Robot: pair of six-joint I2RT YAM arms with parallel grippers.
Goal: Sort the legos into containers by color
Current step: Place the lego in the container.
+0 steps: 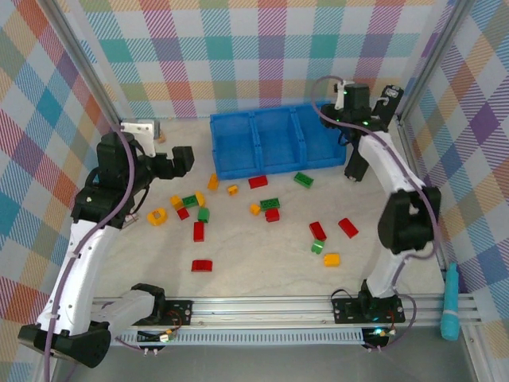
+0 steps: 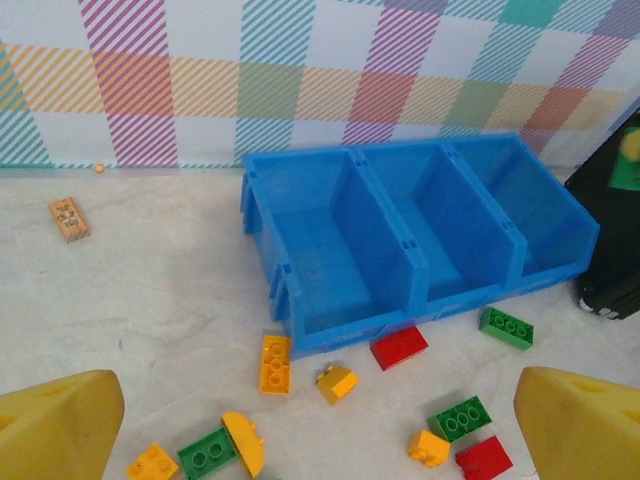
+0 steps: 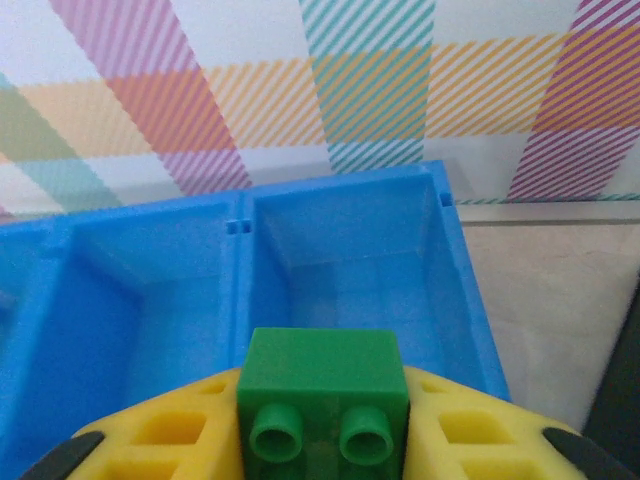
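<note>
The blue three-compartment bin [image 1: 274, 167] [image 2: 400, 240] [image 3: 340, 190] stands at the back of the table, and the compartments I can see into look empty. My right gripper [image 3: 322, 390] is shut on a green brick [image 3: 320, 362], studs toward the camera, just in front of and above the right compartment. Red, green and orange legos lie scattered in front of the bin, among them a red one [image 1: 258, 181] [image 2: 398, 347], a green one [image 1: 303, 179] [image 2: 506, 327] and an orange one [image 1: 213, 181] [image 2: 276, 362]. My left gripper [image 1: 181, 161] [image 2: 320, 430] hangs open over the left cluster.
A small tan block [image 2: 68, 218] lies near the back wall, left of the bin. The right arm [image 1: 382, 159] stands beside the bin's right end. More bricks [image 1: 332, 259] lie front right. A teal tool [image 1: 451, 302] rests outside the frame rail on the right.
</note>
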